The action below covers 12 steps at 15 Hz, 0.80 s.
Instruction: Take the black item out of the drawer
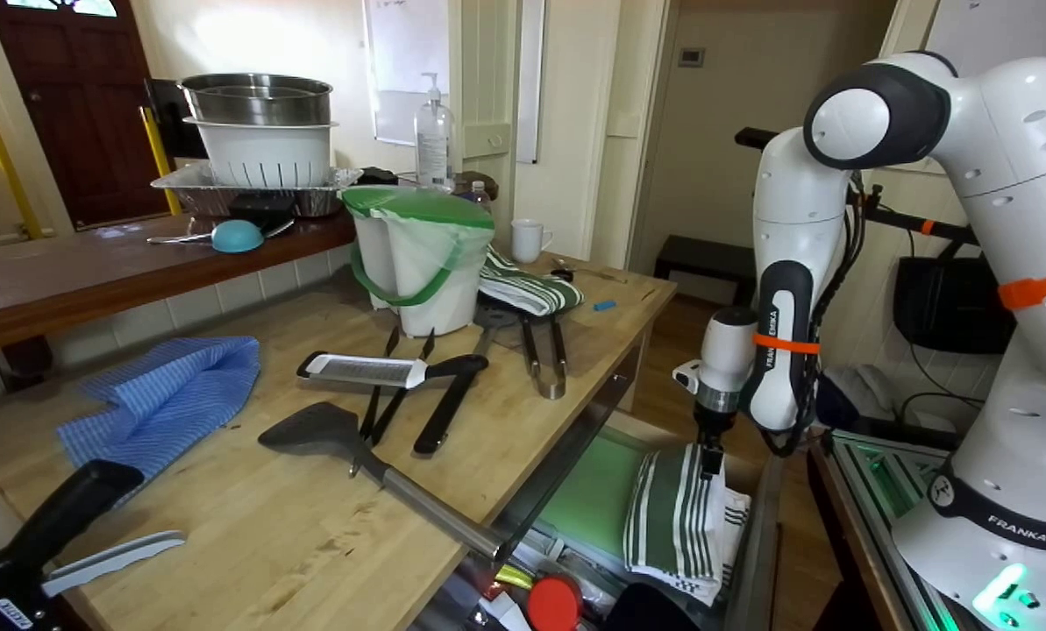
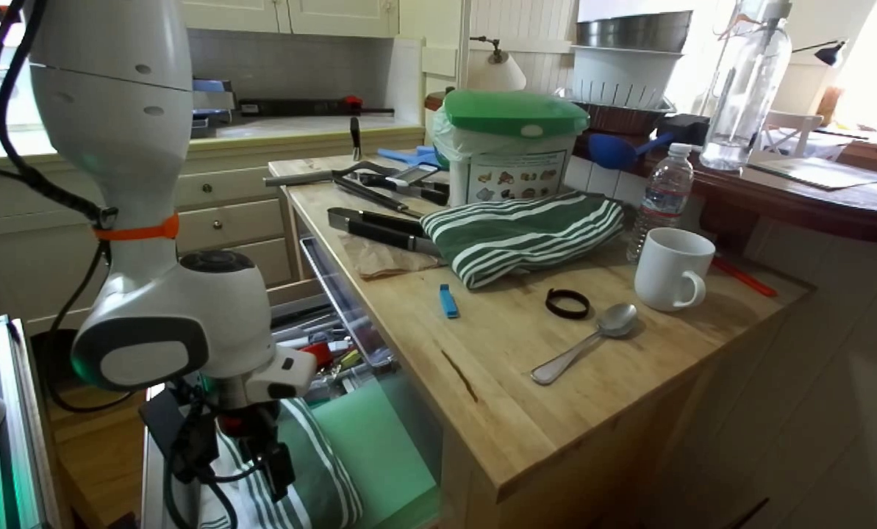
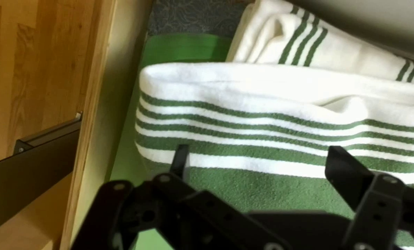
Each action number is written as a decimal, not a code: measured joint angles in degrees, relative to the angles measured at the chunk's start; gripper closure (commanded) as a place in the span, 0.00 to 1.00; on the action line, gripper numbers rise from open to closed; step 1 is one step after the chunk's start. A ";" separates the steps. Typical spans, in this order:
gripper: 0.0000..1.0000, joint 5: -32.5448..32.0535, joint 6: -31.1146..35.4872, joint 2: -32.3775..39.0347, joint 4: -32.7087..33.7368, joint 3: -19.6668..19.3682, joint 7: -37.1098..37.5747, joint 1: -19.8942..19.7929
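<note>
There's your gripper (image 3: 259, 159), jaws spread and holding nothing, over the striped towel (image 1: 682, 517), while what looks like the black item (image 1: 650, 612) sits between the red lid (image 1: 553, 604) and the front edge of the drawer (image 1: 765, 517), so descending here could snag fabric.

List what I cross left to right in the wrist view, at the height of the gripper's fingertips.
Wooden floor → dark panel → drawer wall → green surface → striped towel, which runs on to the right edge; over it come one gripper finger, then the other finger.
</note>
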 measured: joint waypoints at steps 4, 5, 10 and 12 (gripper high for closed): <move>0.00 0.86 0.00 -0.23 0.27 0.03 0.29 0.95; 0.00 1.47 0.00 -0.31 0.39 0.26 0.54 1.53; 0.00 5.30 -0.06 0.75 0.79 2.06 3.69 6.07; 0.00 6.90 -0.06 2.15 0.98 3.04 5.62 7.89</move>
